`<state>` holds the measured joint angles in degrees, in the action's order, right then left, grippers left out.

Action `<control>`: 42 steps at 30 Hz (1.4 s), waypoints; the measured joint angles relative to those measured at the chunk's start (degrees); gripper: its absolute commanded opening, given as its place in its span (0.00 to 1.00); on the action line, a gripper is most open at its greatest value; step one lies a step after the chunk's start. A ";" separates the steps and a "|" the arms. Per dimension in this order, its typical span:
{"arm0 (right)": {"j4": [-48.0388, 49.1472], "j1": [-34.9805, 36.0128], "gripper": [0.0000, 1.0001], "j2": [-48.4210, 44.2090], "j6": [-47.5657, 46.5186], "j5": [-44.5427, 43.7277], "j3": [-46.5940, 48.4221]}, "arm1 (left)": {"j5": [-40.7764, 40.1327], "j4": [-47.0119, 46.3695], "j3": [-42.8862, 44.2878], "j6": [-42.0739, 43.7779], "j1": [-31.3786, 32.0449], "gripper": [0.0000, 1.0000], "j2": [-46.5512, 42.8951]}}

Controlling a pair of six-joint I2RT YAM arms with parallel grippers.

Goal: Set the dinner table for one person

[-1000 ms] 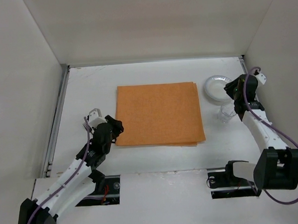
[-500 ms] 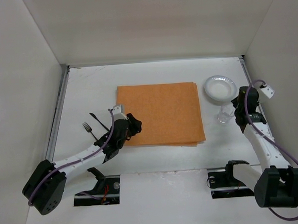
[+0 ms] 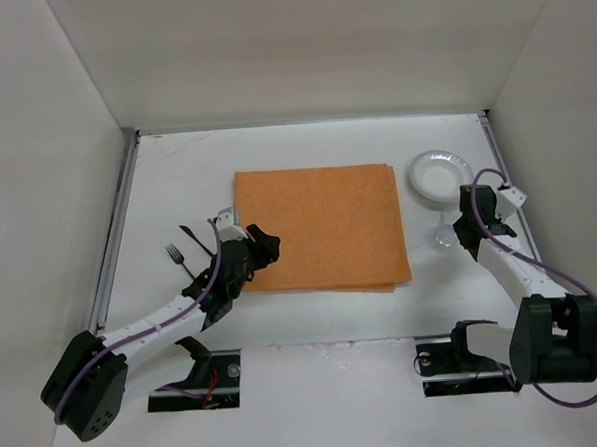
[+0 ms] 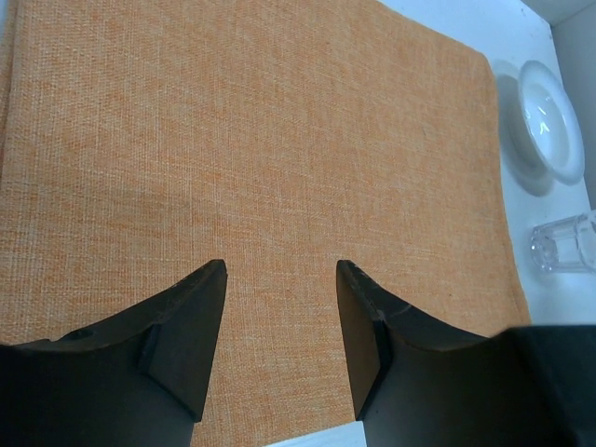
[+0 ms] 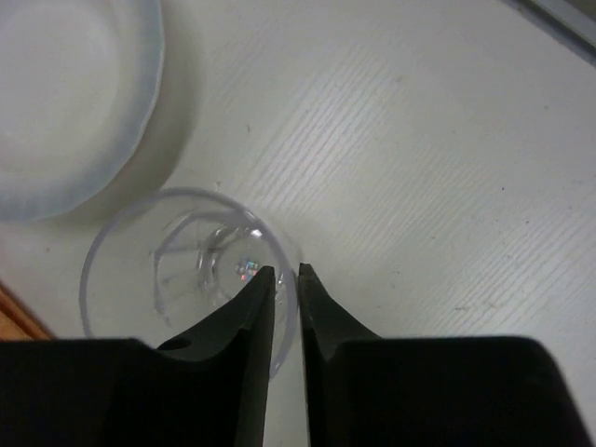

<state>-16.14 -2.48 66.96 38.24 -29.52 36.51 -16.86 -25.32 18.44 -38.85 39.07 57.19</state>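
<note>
On the white dinner table (image 3: 176, 170) lies an orange mat (image 3: 319, 227). My left gripper (image 3: 265, 243) hovers over the mat's near-left part, open with nothing between its fingers (image 4: 280, 270); only the mat (image 4: 261, 140) shows under it. Right of the mat stands a clear glass (image 3: 445, 236), just in front of a white plate (image 3: 441, 174). My right gripper (image 5: 287, 270) is shut on the rim of the glass (image 5: 177, 261), one finger inside the wall and one outside. A fork (image 3: 177, 258) and a knife (image 3: 197, 239) lie left of the mat.
White walls close in the table on three sides, with metal rails (image 3: 114, 233) along the left and right edges. The plate (image 5: 65, 102) sits close beside the glass. Both arm bases are at the near edge.
The left gripper moved right, from beside the fork onto the mat's left edge. The right gripper came down from the plate to the glass and shut on its rim.
</note>
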 measured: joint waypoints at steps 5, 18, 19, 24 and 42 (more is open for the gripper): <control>-0.20 0.31 0.06 -0.66 0.31 -0.11 -0.26 | 0.24 -0.24 -0.09 -0.02 -0.66 0.49 0.00; -1.51 16.28 0.08 4.94 -1.62 1.44 19.52 | 0.33 -1.62 -0.33 -0.15 -1.73 0.49 1.36; -0.87 17.29 0.08 8.20 -2.05 1.92 22.03 | 0.33 -1.88 -0.48 -0.15 -1.81 0.49 1.36; 0.61 20.20 0.08 22.91 -4.68 3.85 32.04 | 0.22 -2.36 -1.09 -0.13 -2.08 0.49 1.46; 0.72 21.22 0.11 40.94 -10.64 4.13 43.36 | -0.15 -3.76 -1.90 -0.17 -3.08 0.49 3.34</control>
<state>-15.42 18.74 107.90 27.59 -25.39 79.88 -17.02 -29.08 16.53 -39.03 35.99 60.53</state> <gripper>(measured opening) 0.118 0.488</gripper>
